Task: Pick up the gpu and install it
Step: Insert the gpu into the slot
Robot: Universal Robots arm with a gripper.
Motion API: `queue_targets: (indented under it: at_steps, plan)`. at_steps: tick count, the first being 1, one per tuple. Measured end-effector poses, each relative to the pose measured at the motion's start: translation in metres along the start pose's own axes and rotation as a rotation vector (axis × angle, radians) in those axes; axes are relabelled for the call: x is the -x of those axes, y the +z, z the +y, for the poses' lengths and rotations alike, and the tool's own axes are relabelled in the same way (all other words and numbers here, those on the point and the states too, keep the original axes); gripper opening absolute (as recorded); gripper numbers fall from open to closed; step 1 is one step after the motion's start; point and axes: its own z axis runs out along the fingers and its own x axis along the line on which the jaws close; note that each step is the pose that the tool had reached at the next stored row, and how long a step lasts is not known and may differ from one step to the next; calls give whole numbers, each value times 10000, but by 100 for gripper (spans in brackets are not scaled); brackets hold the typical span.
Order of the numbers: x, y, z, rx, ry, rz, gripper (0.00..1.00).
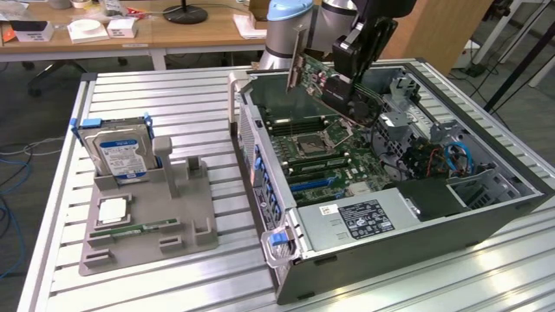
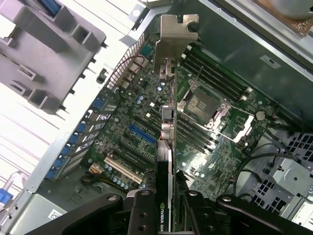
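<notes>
The gpu (image 1: pixel 314 75) hangs in the gripper (image 1: pixel 347 63). It is pinched between two black fingers (image 2: pixel 142 213) that press on its flat faces. In the wrist view the card runs edge-on straight out from between the fingertips. Its silver bracket (image 2: pixel 173 41) is at the end farthest from the gripper. In the exterior view that bracket stands on the exterior view's left of the gripper. The card is held on edge and tilted, raised above the board beneath it.

Directly below the gripper lies the motherboard (image 1: pixel 329 162). The CPU socket (image 2: pixel 200 105) sits just to one side of the card's line. The expansion slots lie on the other side, a blue slot (image 2: pixel 142 134) nearer the card and a white slot (image 2: pixel 122 169) beyond it. Past the socket run the long memory slots (image 2: pixel 215 73).

The computer case (image 1: pixel 407 240) surrounds the board, lying on its side with its open face up. Blue cables (image 1: pixel 455 159) are inside it, lower and toward the exterior view's right of the gripper.

Well apart from the gripper, toward the exterior view's left, a grey parts fixture (image 1: pixel 165 208) rests on the slatted aluminium table (image 1: pixel 173 97). It holds a hard drive (image 1: pixel 121 156) upright. A silver processor (image 1: pixel 111 211) and a green memory stick (image 1: pixel 130 227) lie flat on it. Behind the gripper rises the arm's blue-capped joint (image 1: pixel 290 16).
</notes>
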Motion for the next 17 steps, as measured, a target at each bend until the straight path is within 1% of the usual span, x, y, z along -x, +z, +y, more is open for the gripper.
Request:
queue_targets:
  at_steps: [8,17]
  plan:
    - [12,0,-7,0,-3,0,26]
    - [74,0,-47,1,-4,0,26]
